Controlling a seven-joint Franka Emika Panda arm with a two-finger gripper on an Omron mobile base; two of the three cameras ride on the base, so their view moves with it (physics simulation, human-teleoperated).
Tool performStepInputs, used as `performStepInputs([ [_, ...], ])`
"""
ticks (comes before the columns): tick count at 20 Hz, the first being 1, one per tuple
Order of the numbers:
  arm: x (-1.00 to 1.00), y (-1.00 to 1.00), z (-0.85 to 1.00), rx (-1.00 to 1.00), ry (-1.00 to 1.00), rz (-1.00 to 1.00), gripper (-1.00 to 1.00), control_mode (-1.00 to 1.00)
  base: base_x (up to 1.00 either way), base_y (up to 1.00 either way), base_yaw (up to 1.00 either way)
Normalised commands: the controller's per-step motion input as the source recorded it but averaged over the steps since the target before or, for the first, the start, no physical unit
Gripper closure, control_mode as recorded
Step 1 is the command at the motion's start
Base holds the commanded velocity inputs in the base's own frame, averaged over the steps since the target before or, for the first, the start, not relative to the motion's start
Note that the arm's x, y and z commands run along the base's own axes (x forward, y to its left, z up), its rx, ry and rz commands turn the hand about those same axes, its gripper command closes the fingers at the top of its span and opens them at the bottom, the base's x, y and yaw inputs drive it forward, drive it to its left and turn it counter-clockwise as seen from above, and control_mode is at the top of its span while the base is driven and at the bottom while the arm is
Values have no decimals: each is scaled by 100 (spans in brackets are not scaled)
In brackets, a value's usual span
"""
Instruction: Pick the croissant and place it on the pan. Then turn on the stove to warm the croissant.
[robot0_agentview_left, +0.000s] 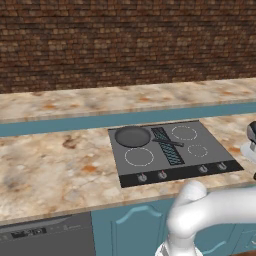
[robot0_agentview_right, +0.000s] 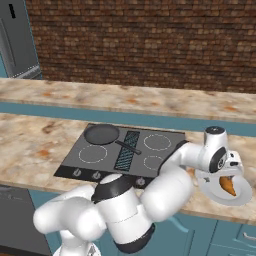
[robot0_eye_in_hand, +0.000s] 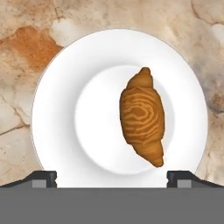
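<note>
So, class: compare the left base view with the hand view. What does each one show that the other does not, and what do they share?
Left base view alone: the black flat stove with white burner rings and front knobs, the round dark grey pan empty on its rear left burner, and the brown brick wall.

Hand view alone: the orange-brown crescent croissant lying on a round white plate, with the end effector above it, fingertips wide apart and touching nothing.

Shared: the mottled beige stone counter.

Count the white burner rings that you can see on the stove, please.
3 on the stove: one front left, one back right, one smaller front right. The pan sits back left and may hide a fourth.
</note>
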Motion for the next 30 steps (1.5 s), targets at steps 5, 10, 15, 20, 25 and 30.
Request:
performStepInputs([
  [5, 10, -20, -12, 0, 3, 0, -100, -100, 0, 0, 0],
  [10, 7, -22, -15, 0, 1, 0, -100, -100, 0, 0, 0],
  [15, 13, -14, -16, 0, 2, 0, -100, -100, 0, 0, 0],
  [20, 22, 0, -17, 0, 0, 0, -100, -100, 0, 0, 0],
  [25, 7, -11, -13, 0, 0, 0, -100, -100, 0, 0, 0],
  [30, 8, -10, -16, 0, 0, 0, -100, -100, 0, 0, 0],
])
